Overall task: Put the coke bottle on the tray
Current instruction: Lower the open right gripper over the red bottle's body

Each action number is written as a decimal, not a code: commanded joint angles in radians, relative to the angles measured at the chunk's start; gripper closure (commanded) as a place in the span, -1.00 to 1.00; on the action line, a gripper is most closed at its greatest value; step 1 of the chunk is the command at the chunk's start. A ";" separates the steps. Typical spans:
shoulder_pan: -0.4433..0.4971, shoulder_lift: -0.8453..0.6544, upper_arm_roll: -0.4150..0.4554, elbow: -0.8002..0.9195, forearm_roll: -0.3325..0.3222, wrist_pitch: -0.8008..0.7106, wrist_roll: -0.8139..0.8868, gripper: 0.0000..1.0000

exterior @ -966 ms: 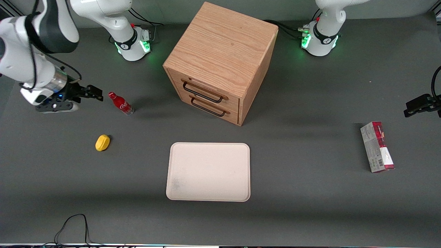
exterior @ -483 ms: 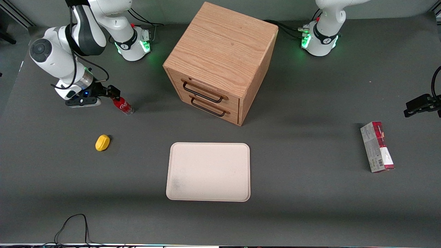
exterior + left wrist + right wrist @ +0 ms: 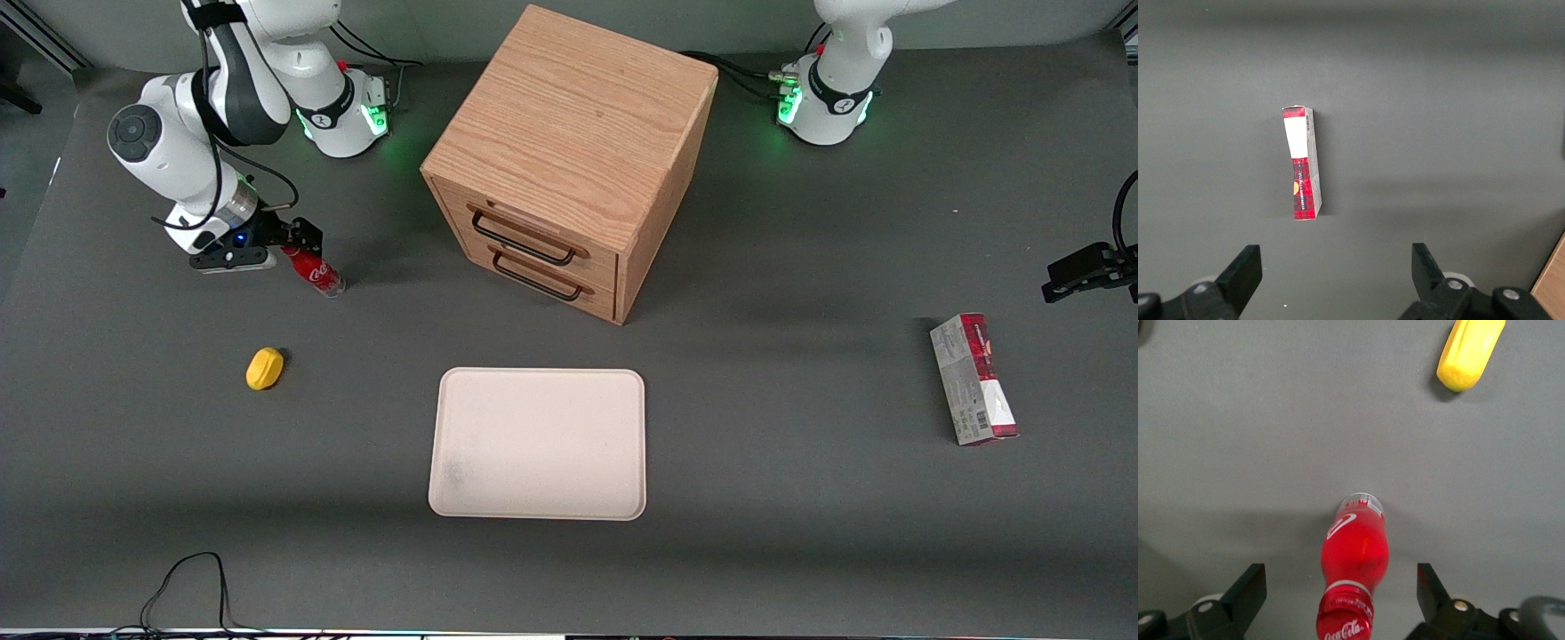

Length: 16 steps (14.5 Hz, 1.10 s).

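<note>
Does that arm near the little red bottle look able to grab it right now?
Probably yes. The gripper hangs open right over the coke bottle, one finger on each side of its cap end, and nothing stands between them.

Pincer (image 3: 1338, 593) spread wide around upright coke bottle (image 3: 1355, 563), seemingly untouched, yellow object (image 3: 1469, 352) well apart

My black gripper (image 3: 305, 236), spread above the red, white-scripted coke bottle (image 3: 1355, 553), hangs over a dark grey worktop (image 3: 756, 400) bearing a cream-pink tray (image 3: 538, 444), yellow object (image 3: 1469, 353), oak-grained cabinet (image 3: 569, 116) and red-and-grey carton (image 3: 973, 378).
</note>
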 commanded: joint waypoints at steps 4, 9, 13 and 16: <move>0.004 -0.021 -0.005 -0.035 -0.007 0.016 -0.021 -0.88; 0.001 -0.018 -0.005 -0.025 -0.023 0.010 -0.023 1.00; -0.002 -0.010 -0.006 -0.013 -0.028 0.008 -0.017 1.00; -0.010 0.016 -0.005 0.060 -0.027 -0.025 -0.008 1.00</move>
